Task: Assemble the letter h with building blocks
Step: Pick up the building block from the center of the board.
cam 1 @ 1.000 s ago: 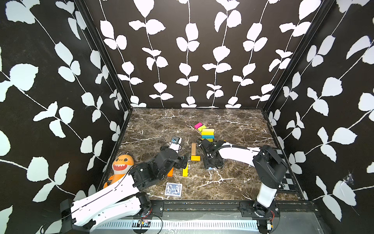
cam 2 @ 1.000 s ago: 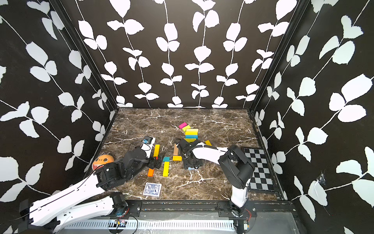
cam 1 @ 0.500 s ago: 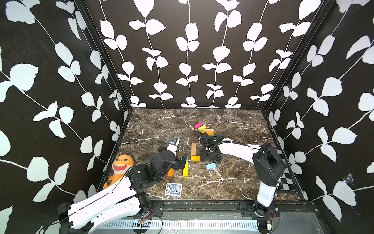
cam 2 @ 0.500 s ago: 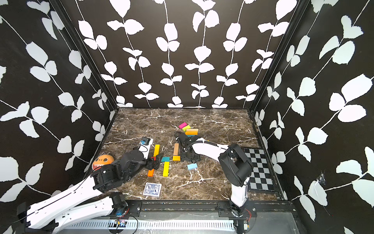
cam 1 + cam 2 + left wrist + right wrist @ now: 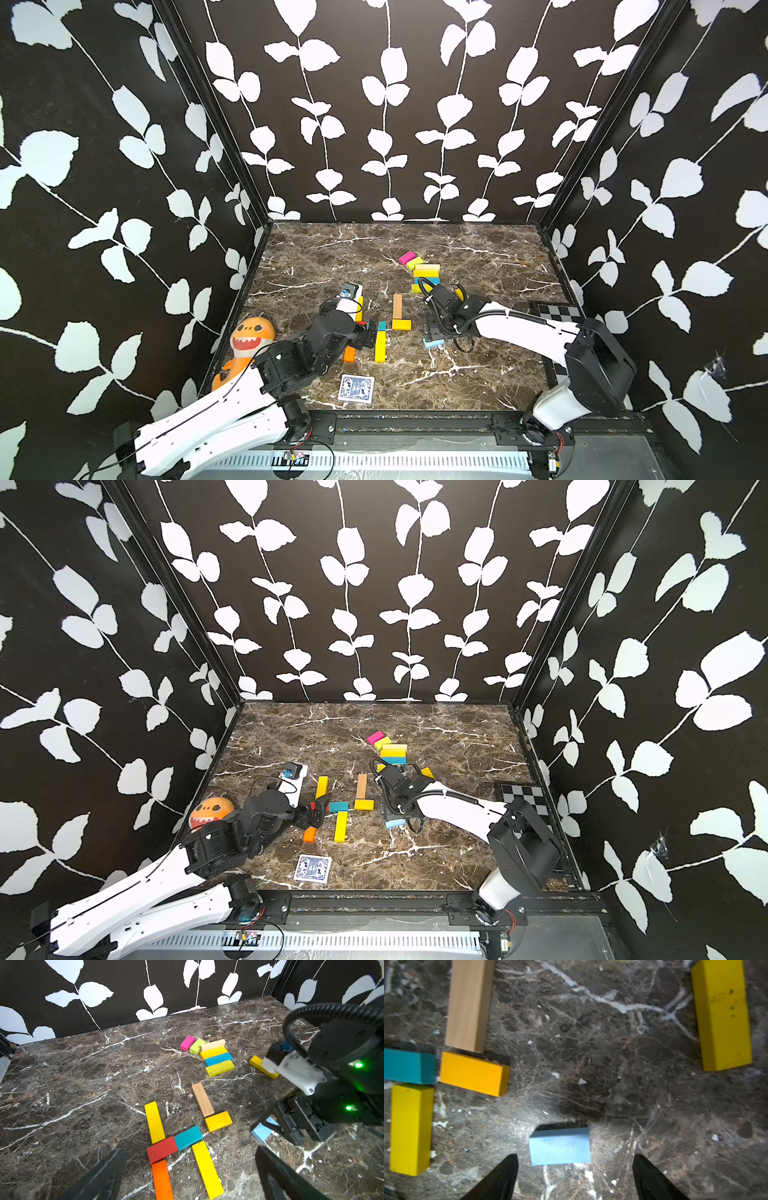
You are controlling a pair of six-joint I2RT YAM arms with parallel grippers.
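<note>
Here our right gripper (image 5: 574, 1157) has its jaws wide apart; the light blue block (image 5: 560, 1146) lies between the fingertips (image 5: 508, 1169), touching neither. Our left gripper (image 5: 191, 1150) is spread wide too, with the red block (image 5: 162, 1149) well below, on the table.

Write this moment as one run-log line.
right tool: open, straddling light blue block on table | left tool: open, empty

Building blocks (image 5: 340, 827) on the bench (image 5: 62, 1084): fifteen counted.

- Six yellow blocks (image 5: 154, 1122) (image 5: 206, 1169) (image 5: 256, 1062) (image 5: 219, 1068) (image 5: 214, 1053) (image 5: 218, 1121), the last two amber-toned.
- Two tan blocks (image 5: 213, 1045) (image 5: 202, 1100).
- One each: pink block (image 5: 187, 1043), lime block (image 5: 197, 1046), blue block (image 5: 218, 1059), teal block (image 5: 188, 1137), light-blue block (image 5: 260, 1133), red block (image 5: 162, 1149), orange block (image 5: 162, 1180).

Other items: one card deck (image 5: 356, 388), one shark plush (image 5: 249, 336), one checkerboard (image 5: 559, 309).
</note>
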